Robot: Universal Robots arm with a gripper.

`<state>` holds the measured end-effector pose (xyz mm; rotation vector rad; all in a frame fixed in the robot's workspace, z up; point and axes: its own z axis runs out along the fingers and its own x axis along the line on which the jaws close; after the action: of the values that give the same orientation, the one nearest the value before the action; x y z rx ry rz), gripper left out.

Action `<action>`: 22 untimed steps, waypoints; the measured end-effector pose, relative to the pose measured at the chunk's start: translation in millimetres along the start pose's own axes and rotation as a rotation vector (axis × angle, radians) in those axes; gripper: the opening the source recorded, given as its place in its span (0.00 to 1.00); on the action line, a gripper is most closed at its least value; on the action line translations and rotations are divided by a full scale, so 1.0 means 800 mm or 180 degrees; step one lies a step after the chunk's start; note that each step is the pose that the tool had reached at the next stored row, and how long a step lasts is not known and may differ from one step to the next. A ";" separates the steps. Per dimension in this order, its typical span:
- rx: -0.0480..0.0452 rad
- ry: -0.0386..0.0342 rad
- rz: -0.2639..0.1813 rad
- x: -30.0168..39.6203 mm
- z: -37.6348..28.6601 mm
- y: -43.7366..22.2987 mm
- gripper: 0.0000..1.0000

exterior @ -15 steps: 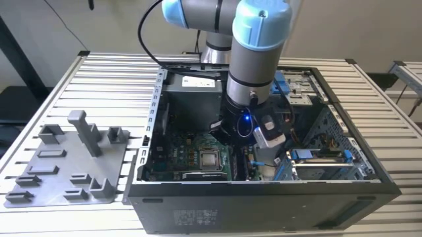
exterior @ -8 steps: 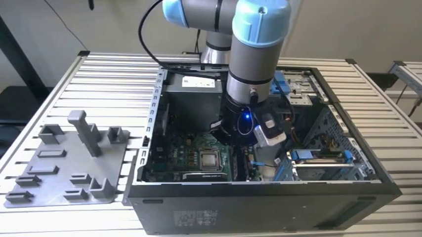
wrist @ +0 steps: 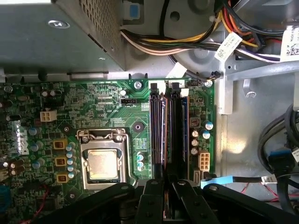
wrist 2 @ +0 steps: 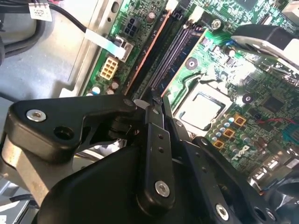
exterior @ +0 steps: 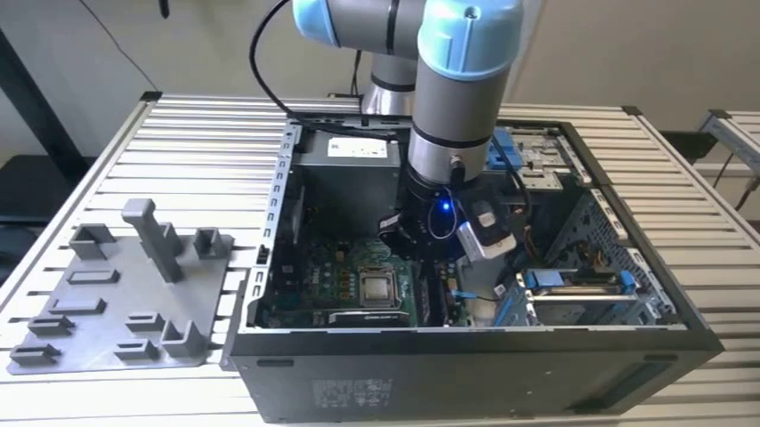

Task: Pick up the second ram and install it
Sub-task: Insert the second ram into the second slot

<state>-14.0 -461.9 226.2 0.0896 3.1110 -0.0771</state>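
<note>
A grey tubular arm with pale blue joint caps, trailed by a black cable looping off its upper joint. At the wrist, a black collar carries a small blue light and a silver-and-black camera module. In both wrist views the gripper appears as matte black linkage bars pinned with silver screws; a broad black link bears one bright screw and an open hole, over a bare metal bracket.

Narrow room above memory slots; cable bundle and case wall alongside
</note>
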 end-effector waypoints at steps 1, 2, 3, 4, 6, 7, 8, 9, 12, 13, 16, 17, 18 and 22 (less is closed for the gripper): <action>0.0001 0.0000 -0.0002 0.0000 0.0000 0.0003 0.14; 0.0001 0.0000 -0.0005 0.0000 0.0000 0.0004 0.14; 0.0001 0.0000 -0.0011 0.0000 -0.0001 0.0006 0.14; 0.0001 -0.0001 -0.0022 0.0000 -0.0001 0.0009 0.14; 0.0000 -0.0003 -0.0051 0.0000 0.0000 0.0010 0.14; -0.0001 -0.0003 -0.0062 -0.0001 0.0000 0.0010 0.14; -0.0001 -0.0003 -0.0069 -0.0002 -0.0001 0.0011 0.14; -0.0001 -0.0004 -0.0076 -0.0003 0.0000 0.0011 0.14; -0.0001 -0.0005 -0.0100 -0.0007 0.0001 0.0011 0.14; -0.0002 -0.0005 -0.0109 -0.0007 0.0003 0.0011 0.14; -0.0002 -0.0006 -0.0128 -0.0011 0.0007 0.0012 0.14; -0.0002 -0.0007 -0.0132 -0.0011 0.0010 0.0011 0.14; -0.0003 -0.0007 -0.0134 -0.0012 0.0013 0.0011 0.14; -0.0003 -0.0007 -0.0137 -0.0012 0.0034 0.0006 0.14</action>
<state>-12.9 -461.6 223.5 0.0225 3.1111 -0.0768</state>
